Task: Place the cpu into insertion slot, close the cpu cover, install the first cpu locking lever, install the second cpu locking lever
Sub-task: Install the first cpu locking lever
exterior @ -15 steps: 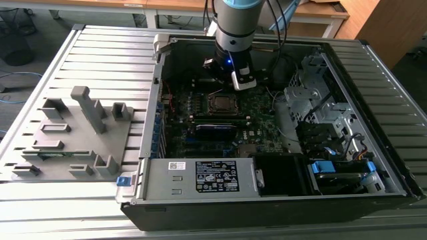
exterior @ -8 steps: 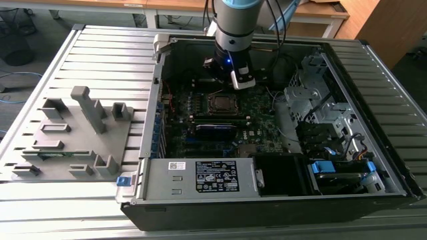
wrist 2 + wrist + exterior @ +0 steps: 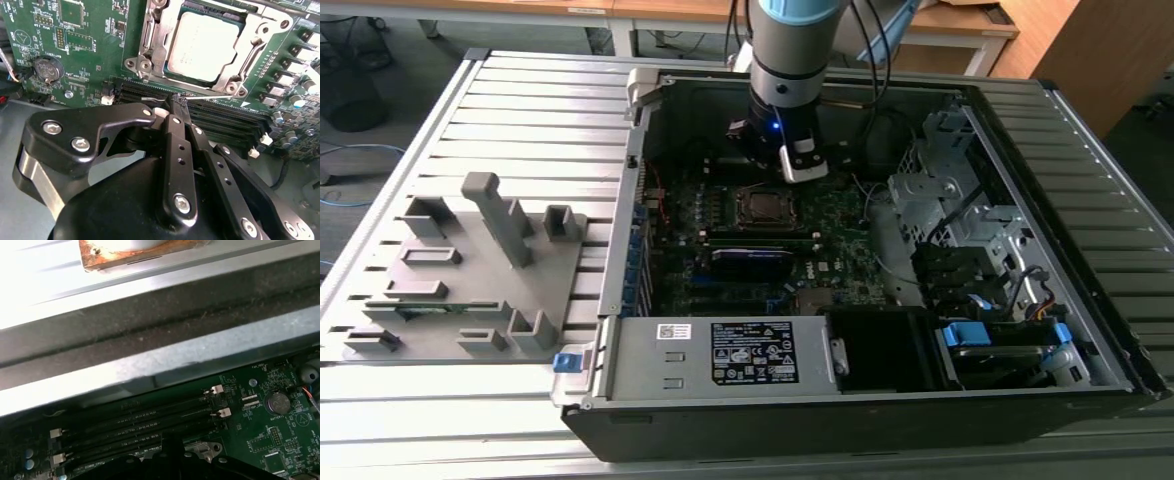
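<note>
The cpu (image 3: 200, 45) lies flat in the insertion slot (image 3: 761, 205), its dull grey top showing. The silvery cpu cover (image 3: 239, 67) is down around it, framing the chip. A thin wire locking lever (image 3: 220, 95) runs along the socket's edge next to the memory slots. My gripper (image 3: 176, 100) has its two black fingers (image 3: 175, 132) pressed together on this lever at their tips. In the exterior view the gripper (image 3: 803, 172) hangs inside the open computer case, just behind the socket.
Long black memory slots (image 3: 135, 422) lie beside the socket, with a coin battery (image 3: 47, 69) on the green board. The case's metal wall (image 3: 150, 365) is close behind the gripper. A grey power supply box (image 3: 720, 355) and drive bays (image 3: 961, 250) fill the case's front and right.
</note>
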You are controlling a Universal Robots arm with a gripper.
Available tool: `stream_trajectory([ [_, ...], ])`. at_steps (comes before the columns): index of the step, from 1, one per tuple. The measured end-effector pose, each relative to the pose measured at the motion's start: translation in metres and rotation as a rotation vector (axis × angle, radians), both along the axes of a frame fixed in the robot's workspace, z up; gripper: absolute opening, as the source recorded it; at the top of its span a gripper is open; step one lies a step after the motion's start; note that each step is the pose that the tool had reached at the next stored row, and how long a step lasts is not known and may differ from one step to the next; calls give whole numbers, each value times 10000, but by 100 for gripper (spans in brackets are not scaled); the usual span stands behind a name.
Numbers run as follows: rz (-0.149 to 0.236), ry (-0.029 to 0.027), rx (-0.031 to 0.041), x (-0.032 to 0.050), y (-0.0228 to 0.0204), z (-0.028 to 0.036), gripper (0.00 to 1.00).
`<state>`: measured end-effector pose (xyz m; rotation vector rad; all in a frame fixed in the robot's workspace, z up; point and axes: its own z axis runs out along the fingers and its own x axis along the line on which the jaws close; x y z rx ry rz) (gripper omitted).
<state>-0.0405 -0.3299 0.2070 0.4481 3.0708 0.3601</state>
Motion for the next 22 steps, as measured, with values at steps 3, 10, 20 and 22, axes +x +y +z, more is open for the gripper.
stream_trajectory([
  [3, -101, 2, -3, 2, 13, -16, 11],
  [10, -291, -1, -121, 16, 59, -27, 11],
  [20, -468, -7, -262, 26, 73, -35, 11],
  [22, -567, -13, -287, 26, 74, -41, 11],
])
